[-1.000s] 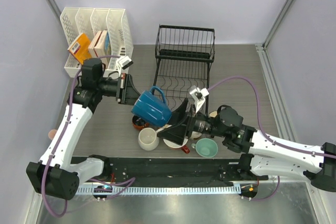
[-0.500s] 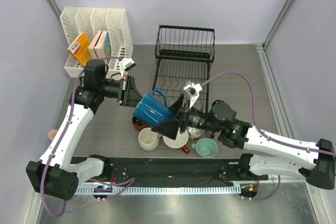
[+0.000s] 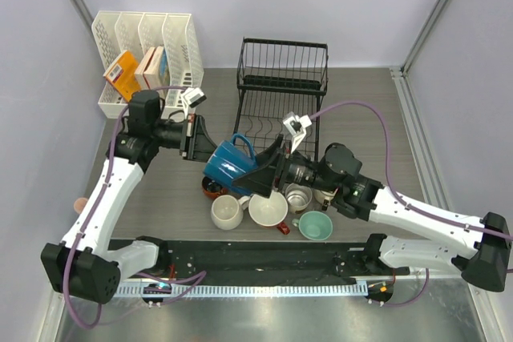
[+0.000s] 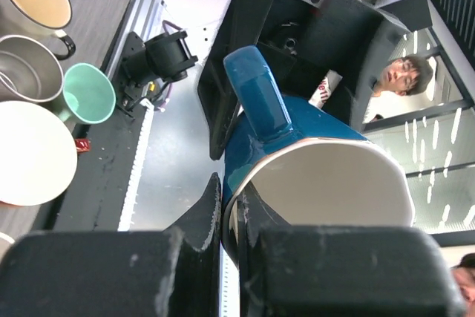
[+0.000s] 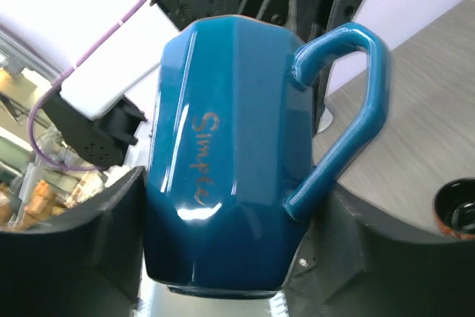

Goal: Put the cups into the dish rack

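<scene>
The raised mug [image 3: 231, 167] hangs before the dish rack [image 3: 280, 98], above the other cups [image 3: 268, 208] clustered nearer, file organizer [image 3: 144, 58] far left.

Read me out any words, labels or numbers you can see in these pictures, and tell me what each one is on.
"Simple": gold script running down the side of the dark blue glazed handled mug, seen in the right wrist view; the last letter is less certain.
Orange cardboard box in the white slotted plastic organizer: the print is too small to read.
No other text can be read.
</scene>
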`<state>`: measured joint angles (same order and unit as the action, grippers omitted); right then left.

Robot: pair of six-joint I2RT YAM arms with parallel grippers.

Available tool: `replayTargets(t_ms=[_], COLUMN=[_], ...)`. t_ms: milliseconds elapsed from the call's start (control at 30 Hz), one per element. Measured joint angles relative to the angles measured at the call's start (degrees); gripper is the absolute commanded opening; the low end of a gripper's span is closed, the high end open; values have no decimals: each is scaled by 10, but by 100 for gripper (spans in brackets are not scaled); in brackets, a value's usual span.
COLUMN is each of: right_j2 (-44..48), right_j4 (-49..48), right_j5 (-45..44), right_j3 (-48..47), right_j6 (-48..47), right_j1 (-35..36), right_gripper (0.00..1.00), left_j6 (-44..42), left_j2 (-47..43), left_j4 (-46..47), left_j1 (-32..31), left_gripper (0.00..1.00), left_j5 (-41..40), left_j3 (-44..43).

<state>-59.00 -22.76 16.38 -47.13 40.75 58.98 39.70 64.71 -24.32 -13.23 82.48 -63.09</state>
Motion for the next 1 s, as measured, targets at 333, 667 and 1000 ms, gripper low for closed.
replayTargets(t_ms=[333,667,1000], right_j2=[-20,-21,-184], right_j4=[6,406,816], right_j5=[-2,-82,-368], right_j3=[-3,-189,-484], right_j6=[33,17,-9], right_j1=[-17,-85,-108], right_gripper=[1,1,1], left_j6=[1,-139,-330], left_j2=[19,77,64], left_j4=[4,-121,-247], left_j1=[4,77,87], left_gripper=[58,69,68], left_j5=[-1,-50,-311], left_j3=[-2,-62,-122])
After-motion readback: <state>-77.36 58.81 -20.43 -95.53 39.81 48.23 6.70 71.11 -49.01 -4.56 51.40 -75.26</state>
